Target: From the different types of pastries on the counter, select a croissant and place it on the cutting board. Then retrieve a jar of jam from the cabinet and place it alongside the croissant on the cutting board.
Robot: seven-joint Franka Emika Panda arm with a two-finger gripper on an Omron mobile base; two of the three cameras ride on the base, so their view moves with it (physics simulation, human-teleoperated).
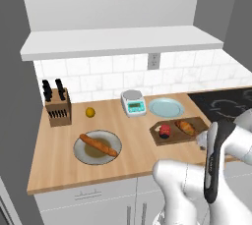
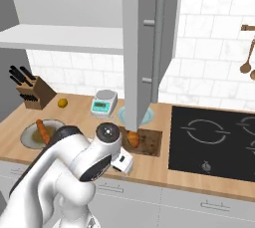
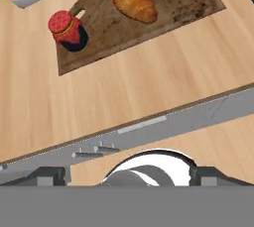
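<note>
**Croissant and jam jar share the cutting board**

A small golden-brown croissant (image 3: pixel 134 0) and a small round red jar of jam with a dark base (image 3: pixel 68 30) sit side by side on the dark brown rectangular wooden cutting board (image 3: pixel 173 8), apart from each other, the jar at the end with the handle cut-out. The board lies on the long light tan wooden tabletop (image 1: pixel 59 165), just in front of a pale blue round plate (image 1: pixel 166 107) and a white kitchen scale (image 1: pixel 133 102). Further left, a long thin orange-brown baguette (image 1: pixel 98 145) rests on a grey round plate (image 1: pixel 81 154), with a small yellow lemon (image 1: pixel 90 112) and a wooden knife block (image 1: pixel 59 109) behind it. The white arm's fingers (image 3: pixel 49 175) are spread wide and hold nothing, pulled back over the tabletop's front edge, well clear of the board.
</note>
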